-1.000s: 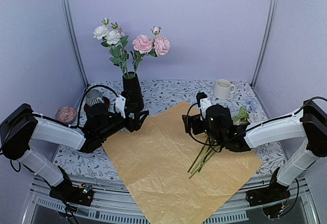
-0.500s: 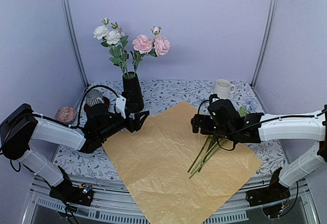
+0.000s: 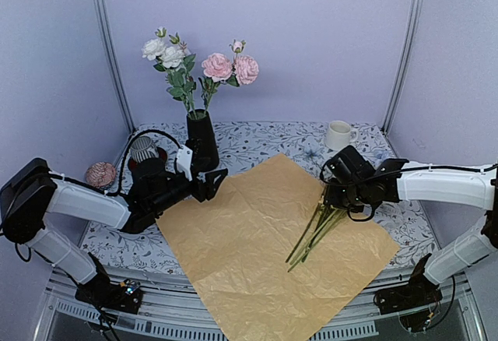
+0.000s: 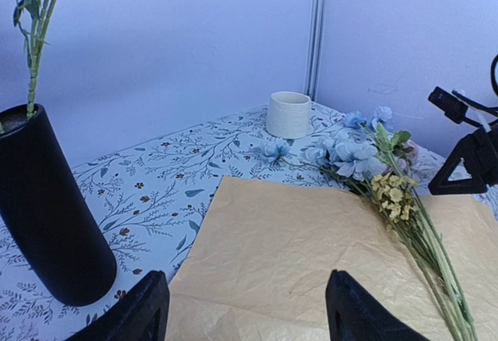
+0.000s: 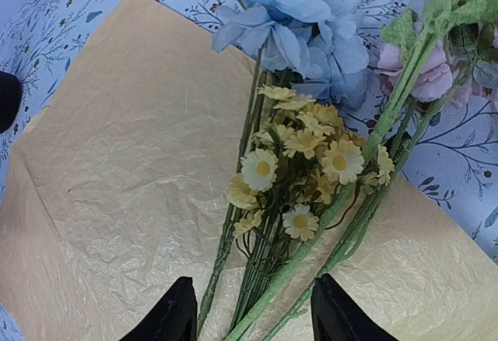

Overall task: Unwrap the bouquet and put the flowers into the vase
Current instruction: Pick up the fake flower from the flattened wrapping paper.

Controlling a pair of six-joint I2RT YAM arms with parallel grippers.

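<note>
The bouquet lies unwrapped: its tan paper (image 3: 241,240) is spread flat on the table. Loose flowers (image 3: 315,232) rest on its right part, with blue and yellow blooms (image 5: 311,162) and long green stems. The black vase (image 3: 201,142) at the back left holds white and pink roses (image 3: 218,67). My right gripper (image 3: 339,198) hovers over the stems. In the right wrist view it (image 5: 253,306) is open, its fingers either side of the stems. My left gripper (image 3: 215,181) is open over the paper's left corner (image 4: 311,232), beside the vase (image 4: 47,216).
A white mug (image 3: 338,135) stands at the back right, near the blooms (image 4: 350,150). A striped grey object (image 3: 142,148) and a pinkish ball (image 3: 100,174) sit left of the vase. Walls close in on three sides.
My right arm has swung down and right along the stems towards the blooms, and its jaws have narrowed. The left arm has not moved.
</note>
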